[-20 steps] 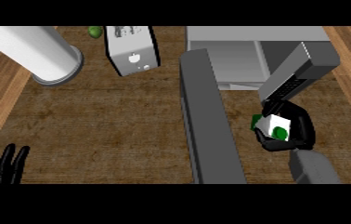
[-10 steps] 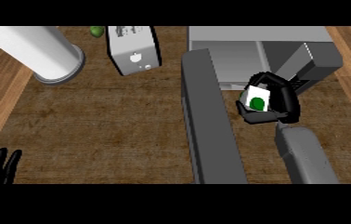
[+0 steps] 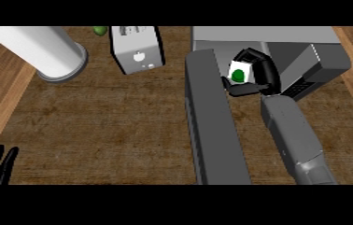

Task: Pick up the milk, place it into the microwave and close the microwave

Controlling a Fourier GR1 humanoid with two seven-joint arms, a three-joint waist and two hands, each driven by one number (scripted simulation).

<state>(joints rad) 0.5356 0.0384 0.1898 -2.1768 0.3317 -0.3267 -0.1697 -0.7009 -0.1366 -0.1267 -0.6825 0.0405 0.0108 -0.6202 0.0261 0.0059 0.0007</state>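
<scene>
At the lower left edge of your view, the left black hand shows only as a few straight fingers pointing up, resting over the brown wood-grain counter and holding nothing.

Closer to the middle, you see the long grey microwave door swung open, running from the lower edge up toward the oven, its slab seen edge-on. Just right of it, your right grey forearm comes in from below and slants up toward the oven mouth.

At the end of that forearm, the right black hand is curled round the small white milk carton with a green mark, fingers arched over its top and far side, thumb below it. You hold the carton clear of the counter, right at the opening of the grey box-shaped microwave, between the door's hinge end and the dark control panel on the right. Whether it touches the oven floor you cannot tell.

Farther back on the left, a silver upright toaster stands on the counter, with a small green round fruit just beside its far left corner. A large white cylinder stands near the counter's left edge.
</scene>
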